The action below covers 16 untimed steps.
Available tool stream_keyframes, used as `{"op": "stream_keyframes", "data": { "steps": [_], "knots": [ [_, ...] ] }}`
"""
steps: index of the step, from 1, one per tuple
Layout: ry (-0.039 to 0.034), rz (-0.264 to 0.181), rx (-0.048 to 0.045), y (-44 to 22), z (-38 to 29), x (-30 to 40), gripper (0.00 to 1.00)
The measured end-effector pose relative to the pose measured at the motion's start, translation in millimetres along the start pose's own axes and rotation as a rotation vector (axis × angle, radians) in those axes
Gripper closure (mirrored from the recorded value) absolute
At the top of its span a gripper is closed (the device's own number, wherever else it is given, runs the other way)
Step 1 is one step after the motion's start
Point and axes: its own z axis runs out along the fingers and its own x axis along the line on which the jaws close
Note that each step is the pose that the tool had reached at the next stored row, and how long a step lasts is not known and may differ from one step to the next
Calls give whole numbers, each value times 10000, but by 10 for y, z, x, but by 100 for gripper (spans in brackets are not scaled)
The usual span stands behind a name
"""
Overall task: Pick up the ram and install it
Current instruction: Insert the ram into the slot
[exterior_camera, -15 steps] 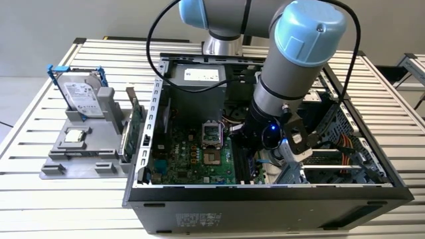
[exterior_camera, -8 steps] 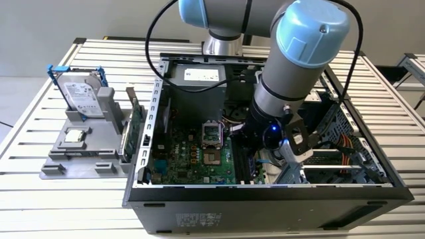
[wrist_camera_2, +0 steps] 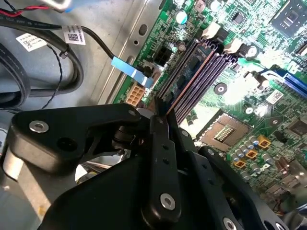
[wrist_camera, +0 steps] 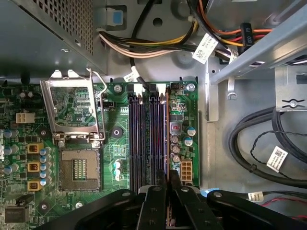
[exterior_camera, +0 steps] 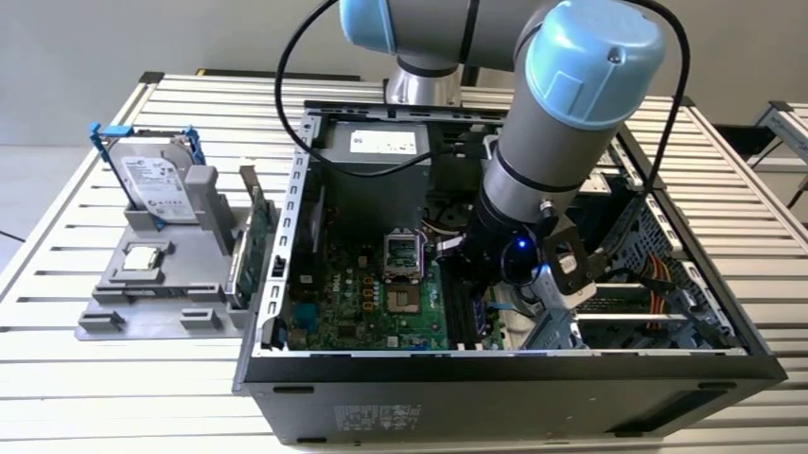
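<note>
- Exterior view: arm reaching down into the open computer case [exterior_camera: 505, 388], with the gripper [exterior_camera: 470, 282] low over the motherboard [exterior_camera: 360, 298] on the side towards the exterior view's right. Outside the case, at the exterior view's left, a hard drive [exterior_camera: 158, 184] and a wide green card [exterior_camera: 256, 241] stand in a grey holder [exterior_camera: 151, 284].
- Second wrist view: the gripper [wrist_camera_2: 160, 108] has its two black fingers [wrist_camera_2: 158, 143] pressed nearly together on a thin board seen edge-on. Judged to be the ram [wrist_camera_2: 192, 79], it runs as a narrow brownish line along the bank of memory slots [wrist_camera_2: 211, 64], apparently in or just over one of them. Whether it is fully seated cannot be told.
- First wrist view: the gripper [wrist_camera: 168, 173] sits at one end of the memory slots [wrist_camera: 146, 134], its fingers in line with the slot on the side away from the processor socket [wrist_camera: 79, 167]. Done well, this step means keeping the stick parallel to its slot and upright, pressing straight down and evenly along its length. A tilt could jam one end against the latches.
</note>
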Motion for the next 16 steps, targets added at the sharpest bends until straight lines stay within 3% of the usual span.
{"op": "stream_keyframes", "data": {
  "steps": [16],
  "knots": [
    [10,-141,8,-3,40,-1,100]
  ]
}}
